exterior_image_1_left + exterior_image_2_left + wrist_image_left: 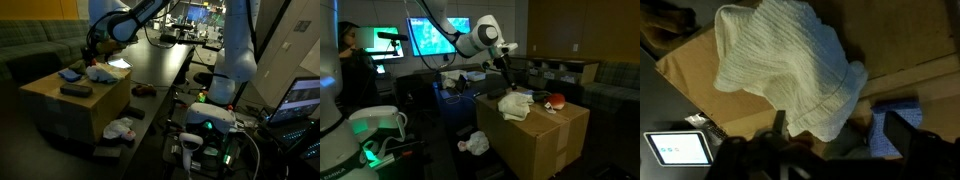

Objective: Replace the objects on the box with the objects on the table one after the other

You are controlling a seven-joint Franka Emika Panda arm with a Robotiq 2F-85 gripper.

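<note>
**Pincer**: jaws apart. In the wrist view its two dark fingers come in from the 6 o'clock edge with open space between them, and they are clamped on nothing. In both exterior views the pincer hangs over the box, close above the things on its top.

**Box**: tan-brown cardboard with a flat top. It stands on the near end of the surface — a long black top running off toward 1 o'clock in an exterior view.

**On the box top:**
- A white knitted cloth lies crumpled on the cardboard. Its lower corner points toward the gap between the fingers.
- A blue item sits at 4 o'clock from the cloth, just beside it and partly hidden by a finger. What it is cannot be told.
- A dark flat block lies at 7 o'clock from the cloth in an exterior view, apart from it.

**On the surface:** a small reddish item lies near the box.

**Below:** a second white cloth lies low by the foot of the box — what it rests on cannot be told.

**Wrist view, 8 o'clock corner:** a small lit screen shows beyond the box edge.
</note>
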